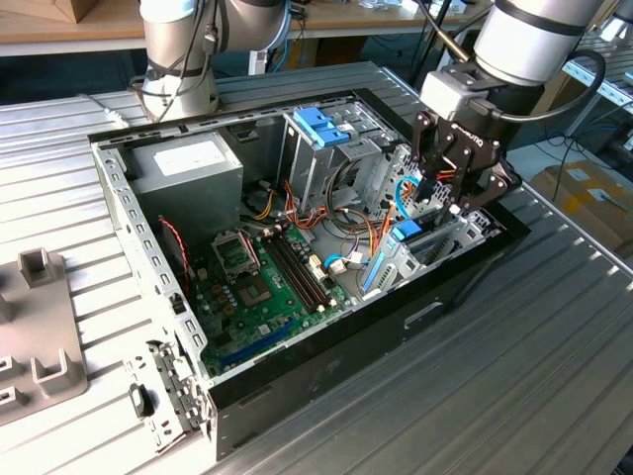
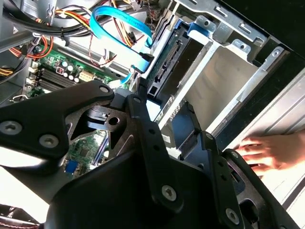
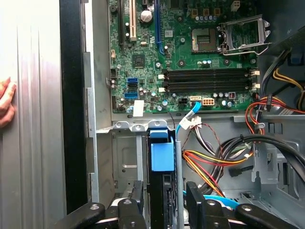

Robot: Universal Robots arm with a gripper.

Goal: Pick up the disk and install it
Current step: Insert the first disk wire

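The exterior view looks steeply down on the open case [image 1: 129, 228], with the tool [image 1: 437, 203] at its two o'clock. Both wrist views, close behind the tool, share the motherboard [image 3: 190, 57] [image 2: 71, 71].

I log bright, even room light. In the second wrist view, white glare blows out just beside the gripper [image 2: 164, 102]; its body reads near-black.

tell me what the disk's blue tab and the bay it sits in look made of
On the disk, the blue tab looks like moulded plastic: matte, even colour. The bay looks like bare sheet metal, probably steel: dull grey, folded, punched holes.
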